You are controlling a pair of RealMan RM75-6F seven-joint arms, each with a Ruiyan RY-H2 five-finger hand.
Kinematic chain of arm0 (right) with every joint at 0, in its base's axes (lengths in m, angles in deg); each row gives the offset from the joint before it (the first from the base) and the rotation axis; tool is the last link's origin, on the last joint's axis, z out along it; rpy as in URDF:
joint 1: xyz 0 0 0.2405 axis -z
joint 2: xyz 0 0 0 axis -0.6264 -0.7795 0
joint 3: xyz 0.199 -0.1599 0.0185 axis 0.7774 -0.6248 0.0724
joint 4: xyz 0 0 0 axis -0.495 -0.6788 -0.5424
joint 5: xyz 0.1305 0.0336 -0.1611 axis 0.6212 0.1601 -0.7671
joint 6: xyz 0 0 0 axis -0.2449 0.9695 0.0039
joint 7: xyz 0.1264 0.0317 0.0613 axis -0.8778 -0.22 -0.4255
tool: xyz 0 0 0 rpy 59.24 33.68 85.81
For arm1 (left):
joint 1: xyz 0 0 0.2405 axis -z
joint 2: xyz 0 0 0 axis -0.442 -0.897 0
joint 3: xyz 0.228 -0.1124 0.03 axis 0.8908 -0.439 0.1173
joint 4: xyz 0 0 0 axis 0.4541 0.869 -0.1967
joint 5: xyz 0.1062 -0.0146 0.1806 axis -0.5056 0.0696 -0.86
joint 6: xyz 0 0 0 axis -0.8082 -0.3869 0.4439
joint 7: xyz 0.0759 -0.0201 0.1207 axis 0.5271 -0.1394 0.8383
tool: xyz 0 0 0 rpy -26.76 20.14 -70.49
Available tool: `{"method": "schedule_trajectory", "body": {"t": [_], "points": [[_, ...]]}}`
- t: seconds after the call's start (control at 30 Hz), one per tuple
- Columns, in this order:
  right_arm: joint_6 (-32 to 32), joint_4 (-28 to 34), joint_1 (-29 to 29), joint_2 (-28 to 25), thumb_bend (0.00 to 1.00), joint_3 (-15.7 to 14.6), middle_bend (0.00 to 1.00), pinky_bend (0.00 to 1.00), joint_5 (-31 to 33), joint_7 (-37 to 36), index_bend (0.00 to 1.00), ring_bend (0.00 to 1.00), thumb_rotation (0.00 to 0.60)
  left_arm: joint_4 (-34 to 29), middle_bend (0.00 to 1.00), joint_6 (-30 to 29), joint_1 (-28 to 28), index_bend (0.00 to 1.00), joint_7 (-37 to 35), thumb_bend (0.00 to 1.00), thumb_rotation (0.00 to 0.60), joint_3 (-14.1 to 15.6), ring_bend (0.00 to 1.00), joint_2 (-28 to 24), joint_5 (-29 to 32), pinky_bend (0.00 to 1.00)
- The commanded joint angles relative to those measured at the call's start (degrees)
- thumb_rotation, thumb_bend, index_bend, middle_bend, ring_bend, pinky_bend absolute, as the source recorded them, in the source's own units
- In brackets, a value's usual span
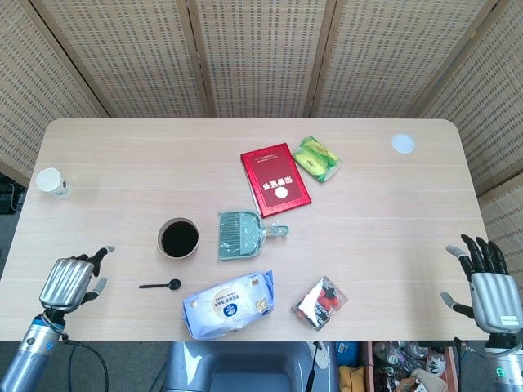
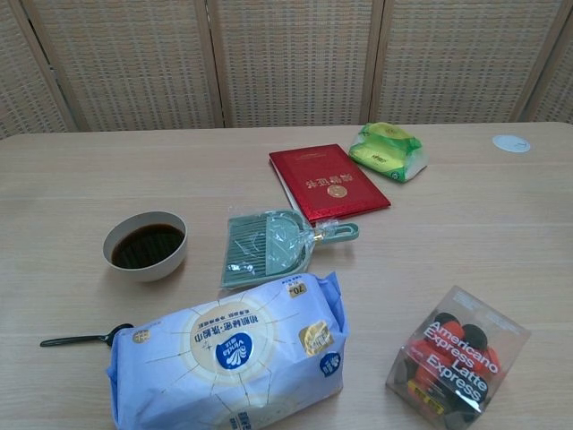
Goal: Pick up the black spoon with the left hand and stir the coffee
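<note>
Near the front left edge of the table (image 1: 122, 163), your left hand (image 1: 69, 279) hovers over the wood with its fingers apart and nothing in them, well short of the black spoon (image 1: 161, 285). That spoon lies flat (bowl end toward the right, handle pointing left) just below the cup of coffee (image 1: 178, 238) and just left of the blue-and-white bag (image 1: 228, 304); in the chest view you see the spoon (image 2: 85, 339) with its bowl touching or nearly touching the bag (image 2: 228, 354), and I cannot tell which. Your right hand (image 1: 489, 286) sits off the table's right front corner, fingers spread and holding nothing. Beside the coffee lies a green dustpan (image 1: 239, 233) in clear wrap, with a red book (image 1: 275, 180) and a green packet (image 1: 317, 158) behind it. A small box of coffee capsules (image 2: 458, 356) stands tilted at the front right, a paper cup (image 1: 51, 180) rests at the far left edge, and a white lid (image 1: 402, 144) lies at the far right.
</note>
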Motion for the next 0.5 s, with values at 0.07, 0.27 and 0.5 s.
{"method": "schedule_trajectory", "body": {"t": [0.07, 0.27, 0.5], "points": [[0.0, -0.2, 0.1, 0.0, 0.12, 0.0, 0.15, 0.03, 0.1, -0.3, 0.25, 0.01, 0.6, 0.3, 0.79, 3.1, 2.1, 0.34, 2.5, 0.36, 0.6, -0.2, 0.71, 1.0, 0.7, 0.75], [-0.2, -0.4, 0.2, 0.1, 0.12, -0.1, 0.15, 0.03, 0.2, -0.5, 0.25, 0.01, 0.6, 0.5, 0.84, 5.8, 3.7, 0.39, 4.5, 0.37, 0.6, -0.4, 0.76, 2.9, 2.6, 0.77], [-0.4, -0.3, 0.2, -0.3, 0.12, -0.2, 0.15, 0.04, 0.2, -0.5, 0.25, 0.01, 0.6, 0.4, 0.86, 8.5, 4.6, 0.4, 6.3, 0.37, 0.6, -0.5, 0.77, 4.9, 6.1, 0.77]]}}
